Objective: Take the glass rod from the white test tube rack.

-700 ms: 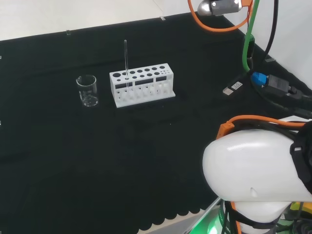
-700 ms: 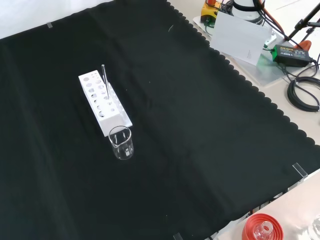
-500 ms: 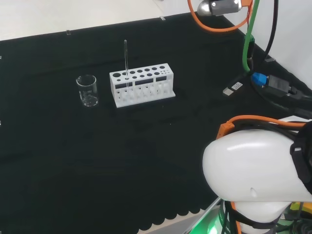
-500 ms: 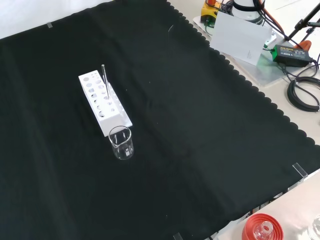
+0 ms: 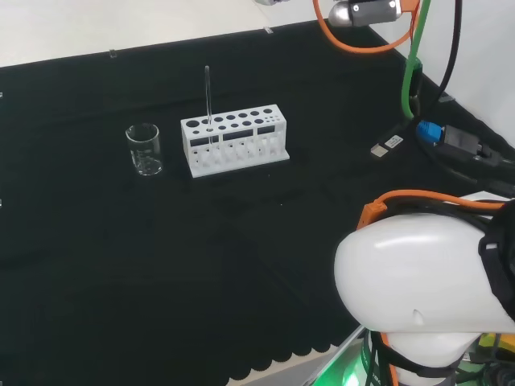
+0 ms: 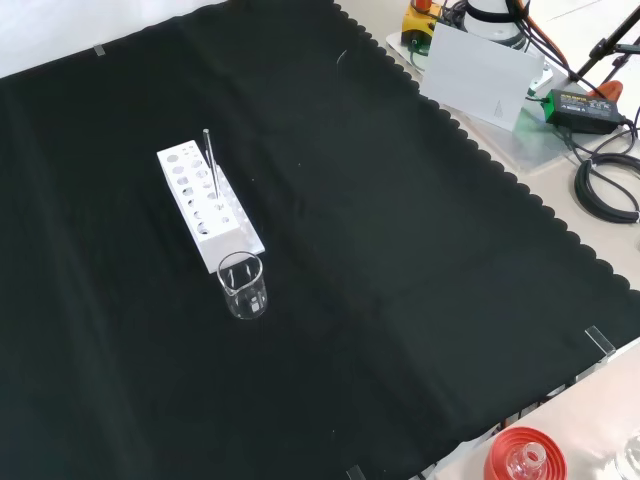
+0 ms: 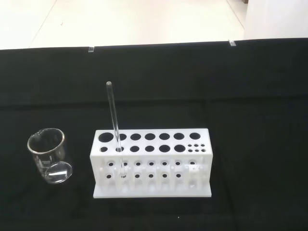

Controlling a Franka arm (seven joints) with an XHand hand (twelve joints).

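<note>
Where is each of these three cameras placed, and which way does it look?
Head view: behind and above the arm's base, over its white link toward the rack.
Front view: opposite side, looking down on the cloth.
Wrist view: at the wrist, facing the rack.
All share rack, glass rod and beaker.

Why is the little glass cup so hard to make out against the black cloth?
Clear glass: in the front view the beaker shows mainly as bright rim highlights; in the wrist view its rim and base catch light; the head view shows it faintly beside the white rack.

A glass rod (image 7: 114, 129) stands slightly tilted in the white test tube rack (image 7: 152, 163), apparently empty beaker (image 7: 49, 156) beside it.
</note>
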